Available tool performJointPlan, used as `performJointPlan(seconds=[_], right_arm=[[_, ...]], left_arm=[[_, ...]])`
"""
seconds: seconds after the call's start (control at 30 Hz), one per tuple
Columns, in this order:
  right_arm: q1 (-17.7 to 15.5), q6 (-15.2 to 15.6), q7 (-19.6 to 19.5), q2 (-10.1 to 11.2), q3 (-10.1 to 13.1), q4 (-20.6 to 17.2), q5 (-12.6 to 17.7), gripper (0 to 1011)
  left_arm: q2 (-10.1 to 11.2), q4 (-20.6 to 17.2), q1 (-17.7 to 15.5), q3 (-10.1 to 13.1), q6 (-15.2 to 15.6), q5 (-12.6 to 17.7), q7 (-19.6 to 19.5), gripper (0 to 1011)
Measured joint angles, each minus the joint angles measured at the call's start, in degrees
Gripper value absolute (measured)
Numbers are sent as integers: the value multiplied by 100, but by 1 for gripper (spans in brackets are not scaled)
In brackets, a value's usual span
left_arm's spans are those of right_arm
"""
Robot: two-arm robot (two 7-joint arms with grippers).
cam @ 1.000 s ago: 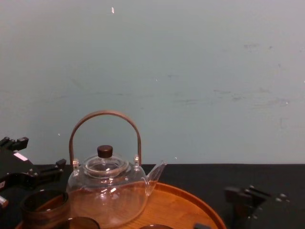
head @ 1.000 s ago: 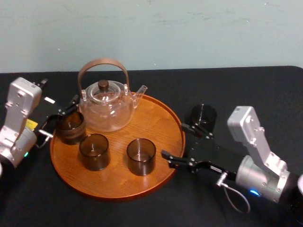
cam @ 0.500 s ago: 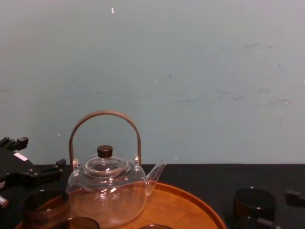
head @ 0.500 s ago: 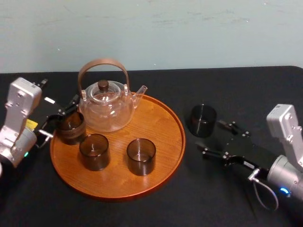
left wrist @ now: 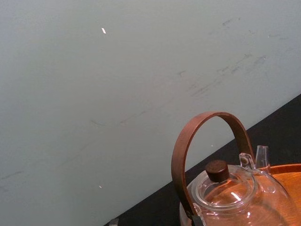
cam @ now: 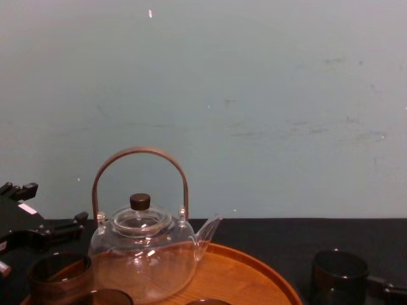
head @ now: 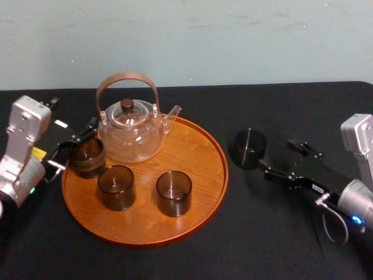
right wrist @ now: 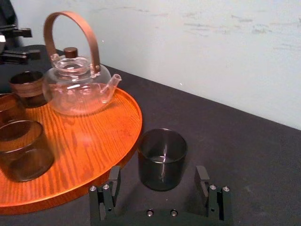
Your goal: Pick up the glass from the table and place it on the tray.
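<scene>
On the black table, just off the tray's rim at its 3 o'clock, the dark glass stands upright and empty. It is near the rim but does not touch it.

The right gripper sits low at the glass's 4 o'clock, its jaws spread wide and gripping nothing. In the right wrist view the glass is just in front of the two fingers, lined up with the gap between them.

The round orange-brown wooden tray lies to the glass's 9 o'clock. A clear glass teapot with a curved brown handle and a dark lid knob sits at the tray's 11 o'clock, its spout towards 2 o'clock. Three more cups stand on the tray. A brown cup is at the 10 o'clock rim, close beside the teapot. A smoky one is at 9 o'clock, just inside the brown cup. Another smoky one is near the middle, slightly towards 4 o'clock.

The left gripper is parked beyond the tray's 10 o'clock edge, just behind the brown cup, with its jaws apart and empty. A pale green wall rises behind the table at 12 o'clock.
</scene>
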Motion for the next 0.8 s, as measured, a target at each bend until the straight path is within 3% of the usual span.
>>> performJointPlan(seconds=[0.33, 0.8], right_arm=[[640, 392, -54, -262, -270, 553, -126, 1002], [1180, 508, -122, -560, -563, 1093, -526, 1002]], left_arm=[[0, 0, 0, 0, 0, 0, 0, 1001], [0, 0, 0, 0, 0, 0, 0, 1001]])
